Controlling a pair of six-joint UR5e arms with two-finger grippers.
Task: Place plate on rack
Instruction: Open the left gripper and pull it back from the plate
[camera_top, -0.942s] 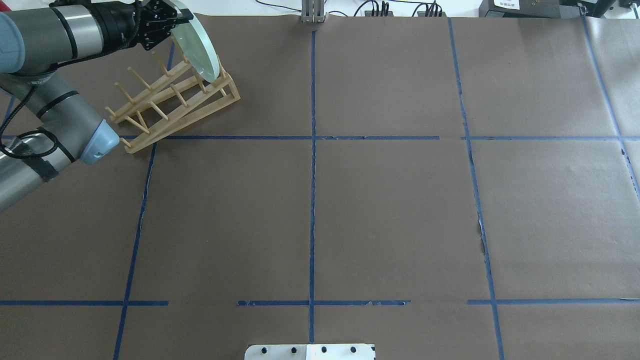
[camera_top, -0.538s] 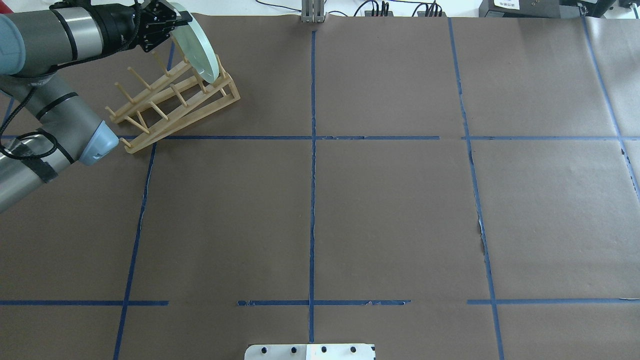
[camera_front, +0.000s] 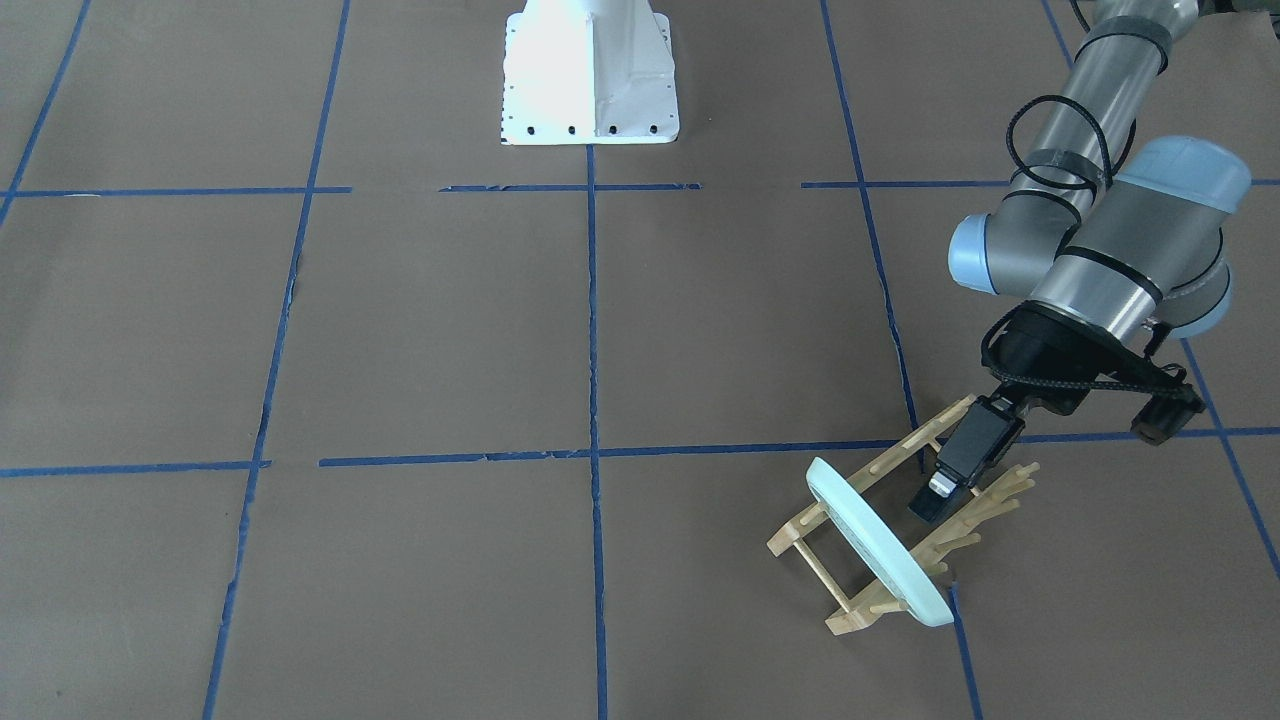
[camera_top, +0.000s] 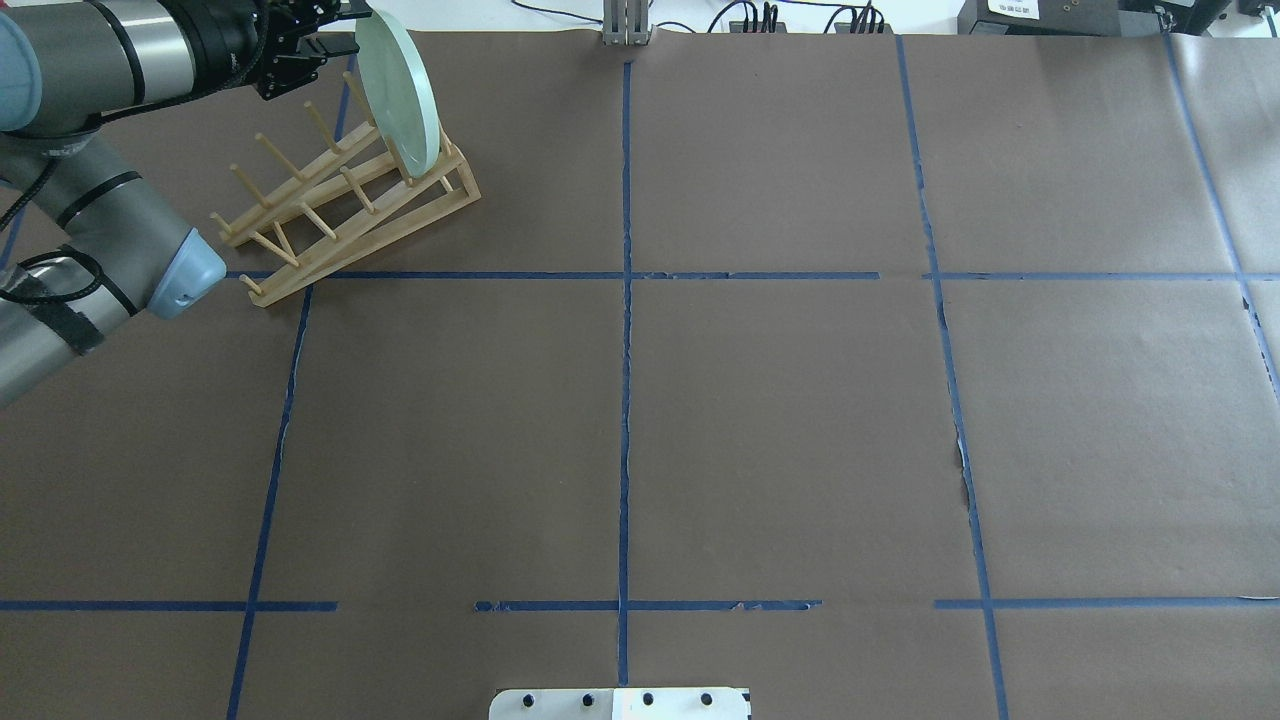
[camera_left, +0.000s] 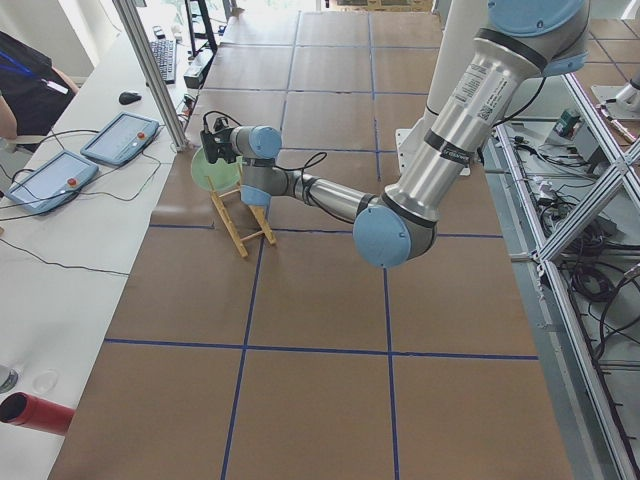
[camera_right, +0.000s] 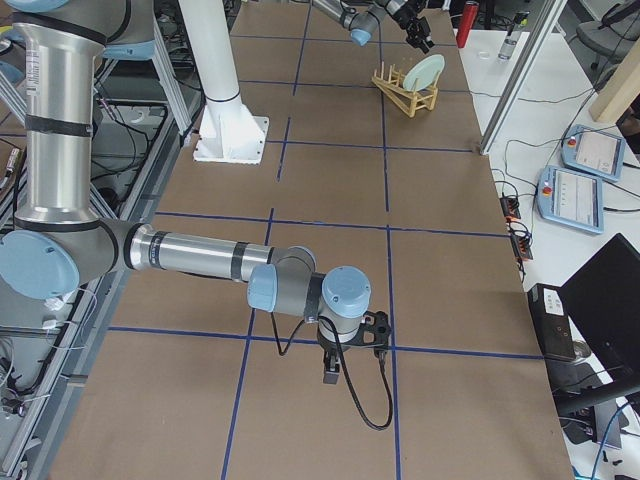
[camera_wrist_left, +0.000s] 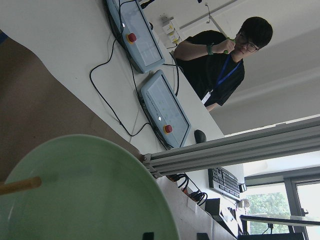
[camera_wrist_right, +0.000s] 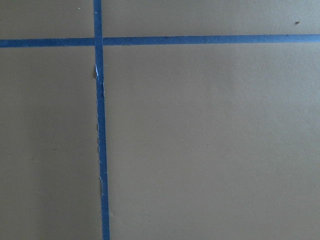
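Note:
The pale mint-green plate (camera_top: 396, 92) stands on edge between the pegs at the far end of the light-wood rack (camera_top: 330, 215), at the table's far left. In the front view the plate (camera_front: 878, 548) leans across the rack (camera_front: 850, 612). My left gripper (camera_top: 340, 30) is open just left of the plate's rim, apart from it; it also shows in the front view (camera_front: 932, 498). The left wrist view is filled at lower left by the plate (camera_wrist_left: 90, 195) and one peg. My right gripper (camera_right: 330, 373) hangs low over bare paper; I cannot tell if it is open or shut.
Brown paper with a blue tape grid covers the table. The white robot base (camera_front: 590, 80) stands at the near middle edge. An aluminium post (camera_left: 150, 70) and control tablets (camera_left: 40, 180) lie just past the rack, with an operator (camera_wrist_left: 220, 55) behind them.
My left gripper has let go of the plate and drawn back to the left. The plate now stands more upright in the rack.

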